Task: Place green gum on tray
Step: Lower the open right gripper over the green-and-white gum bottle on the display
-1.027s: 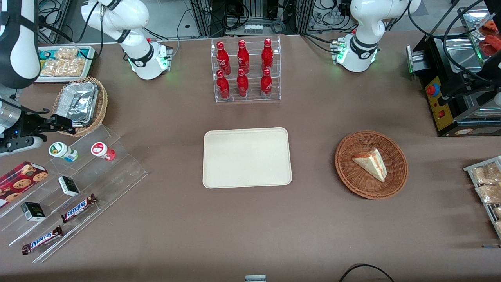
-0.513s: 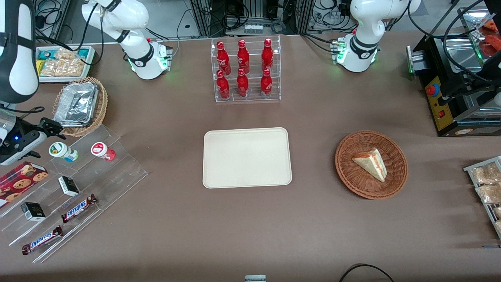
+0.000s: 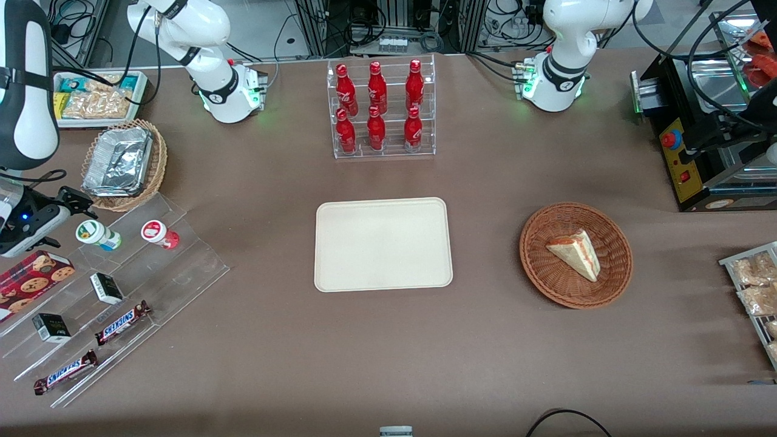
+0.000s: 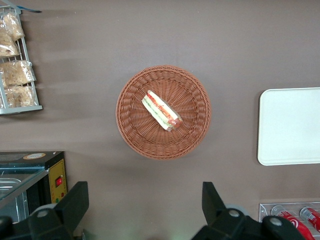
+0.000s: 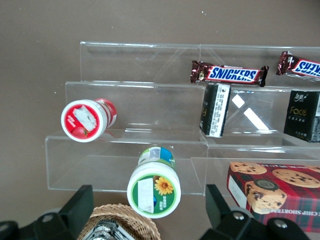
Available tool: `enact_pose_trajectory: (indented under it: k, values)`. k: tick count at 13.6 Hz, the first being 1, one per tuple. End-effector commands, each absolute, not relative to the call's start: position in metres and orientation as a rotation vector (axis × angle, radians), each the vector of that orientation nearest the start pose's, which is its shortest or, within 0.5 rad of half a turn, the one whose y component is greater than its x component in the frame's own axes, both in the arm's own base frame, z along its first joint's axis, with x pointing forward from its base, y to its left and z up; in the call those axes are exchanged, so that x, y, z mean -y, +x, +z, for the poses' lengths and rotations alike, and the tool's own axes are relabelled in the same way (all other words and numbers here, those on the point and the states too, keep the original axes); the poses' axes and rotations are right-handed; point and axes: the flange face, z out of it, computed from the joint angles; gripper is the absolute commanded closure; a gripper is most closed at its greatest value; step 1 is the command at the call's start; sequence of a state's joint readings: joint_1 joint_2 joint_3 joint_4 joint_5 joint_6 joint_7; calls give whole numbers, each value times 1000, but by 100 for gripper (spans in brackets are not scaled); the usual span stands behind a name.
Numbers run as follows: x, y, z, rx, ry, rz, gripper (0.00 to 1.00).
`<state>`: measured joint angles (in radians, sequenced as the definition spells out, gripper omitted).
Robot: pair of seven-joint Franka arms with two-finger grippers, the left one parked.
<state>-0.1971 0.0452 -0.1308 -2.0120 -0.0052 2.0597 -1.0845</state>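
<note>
The green gum stands on the upper step of a clear acrylic stand, beside the red-lidded bottle. In the right wrist view its white-and-green lid with an orange flower lies between my two black fingers. My right gripper hovers just above the green gum, slightly farther from the front camera, open and empty; it also shows in the right wrist view. The cream-beige tray lies bare at the table's middle and shows in the left wrist view too.
A wicker basket with a foil container sits close by the gripper. The acrylic stand also holds Snickers bars, black boxes and a cookie box. A rack of red bottles and a sandwich basket stand elsewhere.
My gripper has moved off the foil basket toward the working arm's end of the table and now sits over the green gum. Nothing else moved.
</note>
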Motion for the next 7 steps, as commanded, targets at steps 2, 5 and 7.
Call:
enact_pose_trajectory:
  k: [2,5,7]
  values:
    - [188,524,418,1200,-2932,-21,0]
    - [194,518,401,1225,-2938,-45,0]
    - [194,516,394,1229,-2941,-52,0]
